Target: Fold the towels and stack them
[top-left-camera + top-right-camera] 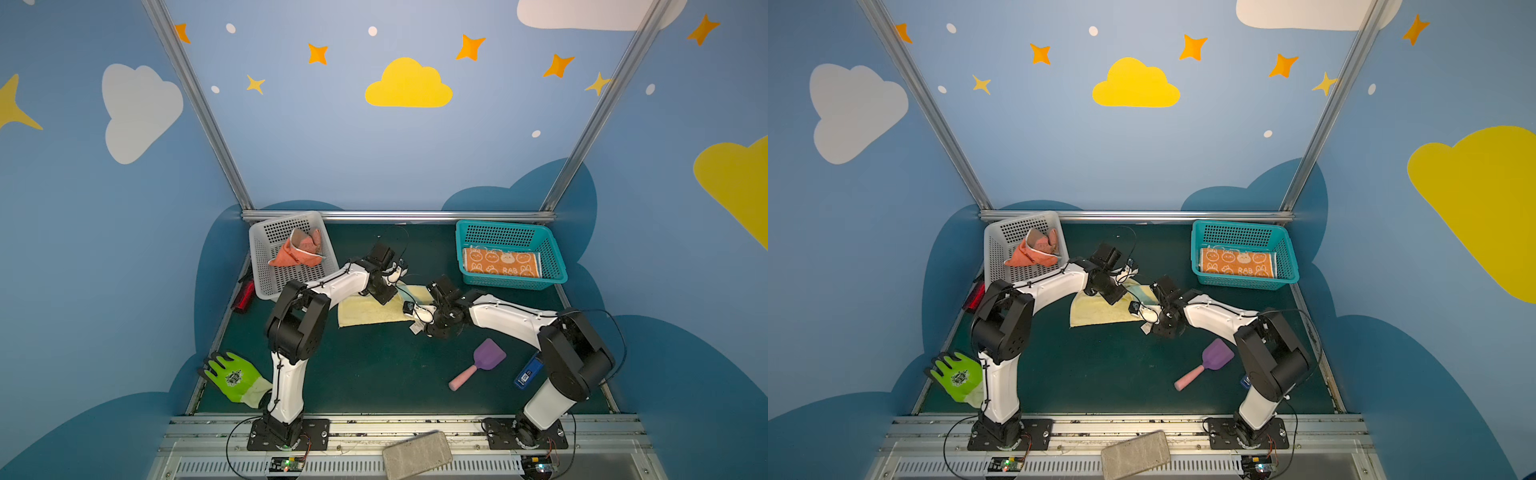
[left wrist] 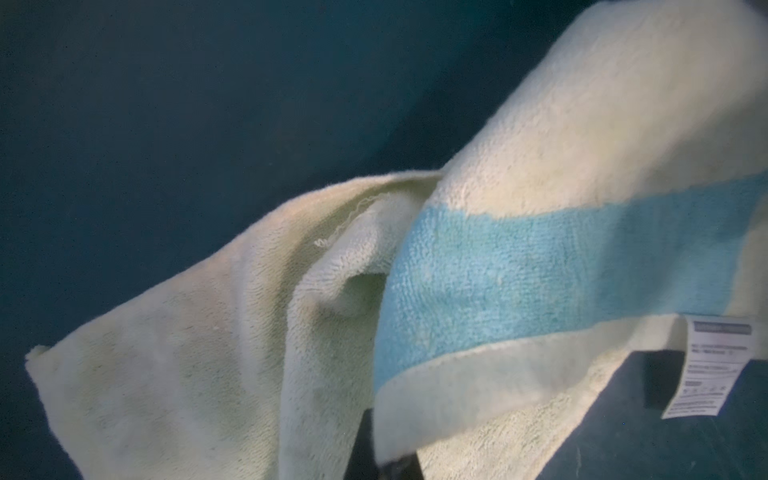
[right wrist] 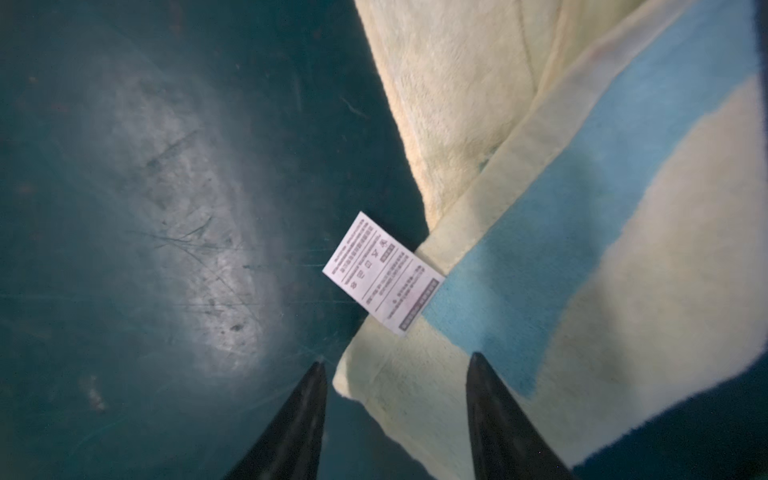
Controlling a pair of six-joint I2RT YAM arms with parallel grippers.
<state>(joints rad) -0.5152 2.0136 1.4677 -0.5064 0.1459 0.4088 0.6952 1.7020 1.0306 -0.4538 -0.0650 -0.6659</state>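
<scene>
In both top views the striped towel (image 1: 365, 311) (image 1: 1096, 313) lay mid-table on the green mat (image 1: 374, 374), between the two arms. The left gripper (image 1: 384, 293) was over its far edge and the right gripper (image 1: 419, 318) at its near right corner. An orange rabbit towel (image 1: 500, 262) sat folded in the teal basket (image 1: 557, 266), and a salmon towel (image 1: 297, 251) lay crumpled in the grey basket (image 1: 266, 266). So the step in hand looked like the first fold of the striped towel. The left wrist view showed pale yellow terry with a blue band (image 2: 519, 270) lifted and draped over the clenched fingers, apparently pinched at its edge. In the right wrist view the black fingers (image 3: 498, 407) stood apart, straddling the corner beside the care label (image 3: 382, 272). Next, they would probably need to close on that corner, so that both arms could carry the edge across evenly.
</scene>
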